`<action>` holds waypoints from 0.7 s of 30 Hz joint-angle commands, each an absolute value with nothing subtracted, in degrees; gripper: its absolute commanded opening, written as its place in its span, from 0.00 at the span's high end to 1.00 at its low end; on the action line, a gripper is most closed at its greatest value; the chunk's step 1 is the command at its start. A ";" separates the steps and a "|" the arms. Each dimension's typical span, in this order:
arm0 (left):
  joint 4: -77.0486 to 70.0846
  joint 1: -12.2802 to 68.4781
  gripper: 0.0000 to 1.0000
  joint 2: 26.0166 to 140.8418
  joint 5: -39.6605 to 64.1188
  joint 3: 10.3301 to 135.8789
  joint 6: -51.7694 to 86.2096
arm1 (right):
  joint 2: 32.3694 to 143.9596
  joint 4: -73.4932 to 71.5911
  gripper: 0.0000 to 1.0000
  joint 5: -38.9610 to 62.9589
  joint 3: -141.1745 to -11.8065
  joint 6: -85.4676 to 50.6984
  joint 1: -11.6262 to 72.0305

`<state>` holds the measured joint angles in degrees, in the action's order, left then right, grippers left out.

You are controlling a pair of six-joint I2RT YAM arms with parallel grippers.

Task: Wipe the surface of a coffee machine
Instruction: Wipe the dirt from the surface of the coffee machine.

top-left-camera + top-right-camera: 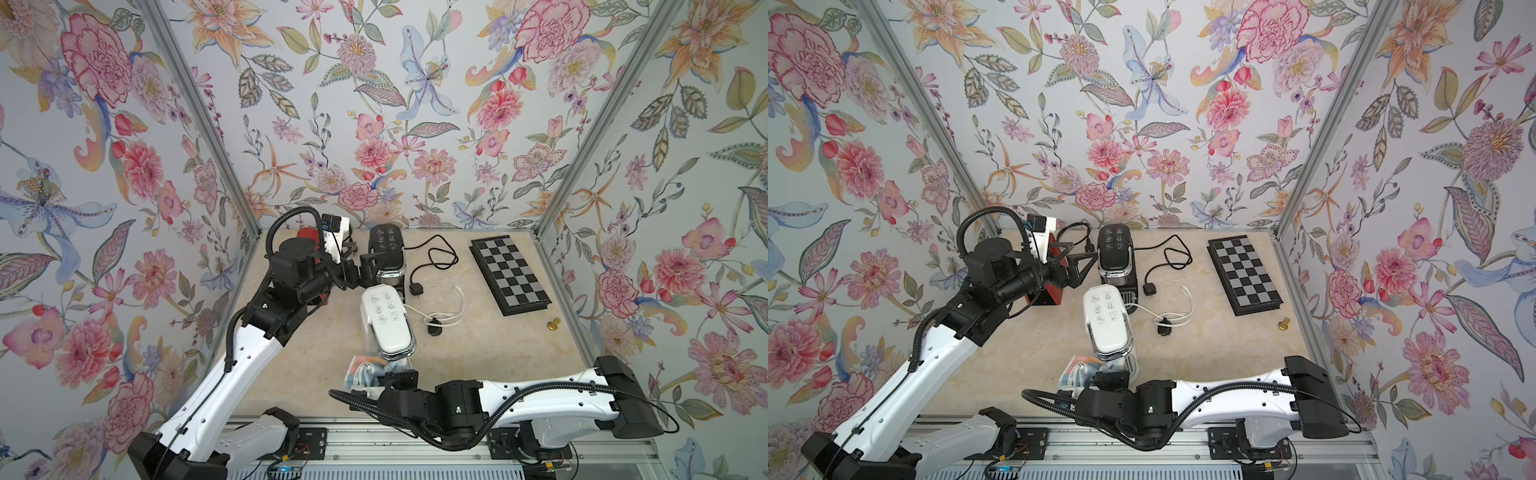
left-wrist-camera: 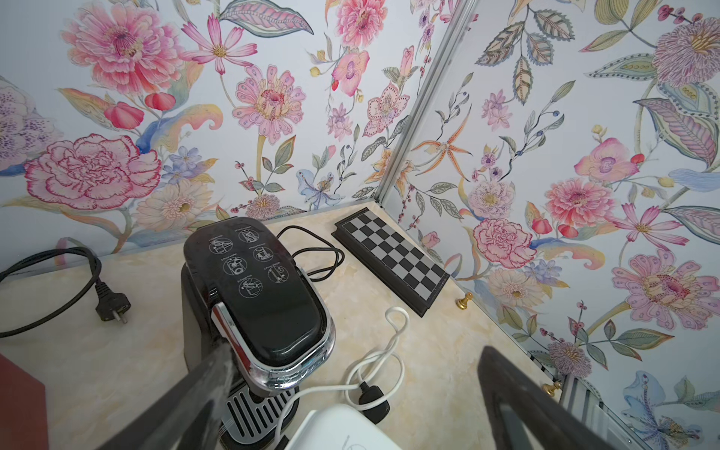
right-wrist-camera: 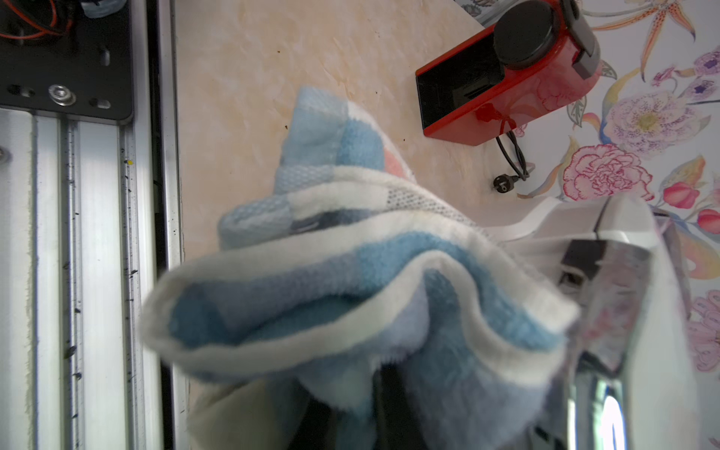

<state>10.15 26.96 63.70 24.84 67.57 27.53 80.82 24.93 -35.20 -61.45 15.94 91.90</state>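
Observation:
A white coffee machine (image 1: 386, 320) (image 1: 1106, 320) stands mid-table, and its chrome front fills one side of the right wrist view (image 3: 623, 311). My right gripper (image 1: 388, 377) (image 3: 374, 409) is shut on a blue-and-white towel (image 1: 365, 372) (image 1: 1079, 372) (image 3: 350, 280), which bunches against the machine's lower front. Its fingertips are buried in the cloth. A black coffee machine (image 1: 386, 249) (image 2: 265, 296) stands behind. My left gripper (image 1: 363, 255) (image 1: 1077, 259) (image 2: 352, 374) is open beside that black machine and holds nothing.
A red coffee machine (image 1: 1054, 293) (image 3: 506, 78) sits at the back left behind the left arm. A folded chessboard (image 1: 509, 274) lies back right, with brass pieces (image 1: 552, 324) near it. A black cord (image 1: 432, 257) and a white cord (image 1: 440, 318) trail right of the machines.

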 commanded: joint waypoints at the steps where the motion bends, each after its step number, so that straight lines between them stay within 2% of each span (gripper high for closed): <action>1: 8.06 28.83 0.01 65.07 25.46 65.74 28.72 | 75.49 25.92 1.00 -39.56 -59.93 11.15 92.06; 10: 3.75 33.38 0.01 70.95 24.14 63.98 29.83 | 67.28 30.03 1.00 -42.25 -56.15 5.69 93.44; 21: 2.05 34.50 0.01 76.27 24.34 63.25 29.98 | 59.50 34.81 1.00 -42.92 -51.14 -1.59 90.89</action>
<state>3.73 33.80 75.40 24.82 64.34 29.30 61.54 32.71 -41.10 -52.56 2.44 92.29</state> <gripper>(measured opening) 0.989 0.113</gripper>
